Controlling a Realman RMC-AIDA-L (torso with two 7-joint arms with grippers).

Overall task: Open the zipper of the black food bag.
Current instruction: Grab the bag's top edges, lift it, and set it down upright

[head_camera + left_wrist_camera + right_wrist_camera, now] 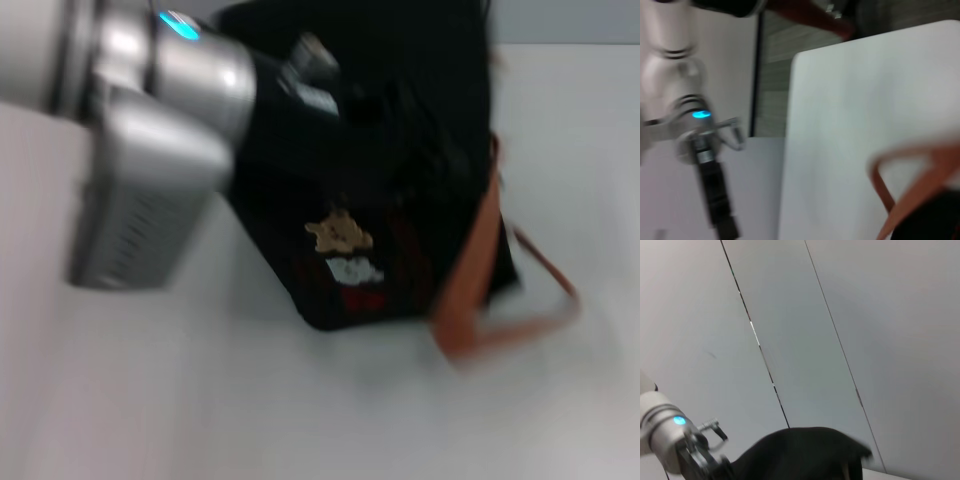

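The black food bag (pixel 400 190) stands on the white table (pixel 180 400), with its tan bear patch (pixel 340 235) facing me and orange-brown straps (pixel 475 270) hanging down its right side. My left arm comes in from the upper left, and its dark gripper (pixel 320 85) reaches across the bag's front towards the right side. The right wrist view shows that left gripper (pixel 702 460) against the bag (pixel 800 455). I cannot make out the zipper on the dark top. My right gripper (pixel 722 220) hangs off to the side, away from the bag and out of the head view.
Bare white table (pixel 865 100) stretches beyond the bag, and a loop of orange strap (pixel 910 190) lies on it. The table's far edge (pixel 795 65) meets the pale wall. A pale panelled wall (pixel 840 340) stands behind.
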